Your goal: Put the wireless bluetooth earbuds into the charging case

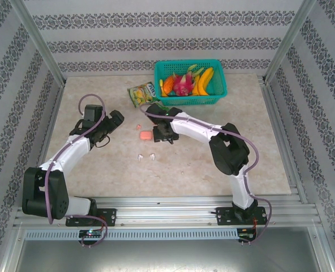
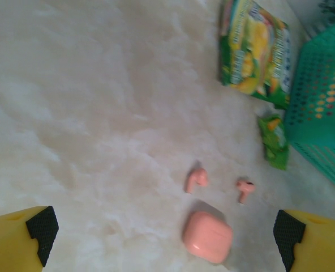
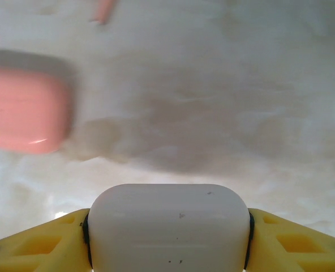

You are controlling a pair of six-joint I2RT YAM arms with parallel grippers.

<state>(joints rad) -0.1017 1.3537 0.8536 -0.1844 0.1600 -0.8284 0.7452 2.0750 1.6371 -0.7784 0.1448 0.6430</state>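
My right gripper (image 3: 168, 233) is shut on a white charging case (image 3: 168, 224), closed and held by its two ends just above the table. To its left lies a pink charging case (image 3: 23, 110) with its lid closed, and the tip of a pink earbud (image 3: 103, 8) shows beyond it. In the left wrist view two pink earbuds (image 2: 196, 180) (image 2: 245, 188) lie just past the pink case (image 2: 207, 236). My left gripper (image 2: 164, 229) hangs open above them, holding nothing. From above, two white earbuds (image 1: 140, 157) (image 1: 152, 156) lie on the table nearer the arm bases.
A teal basket (image 1: 215, 93) of toy fruit stands at the back. A yellow-green snack packet (image 2: 257, 51) and a small green packet (image 2: 274, 139) lie beside it. Metal frame rails border the table on both sides.
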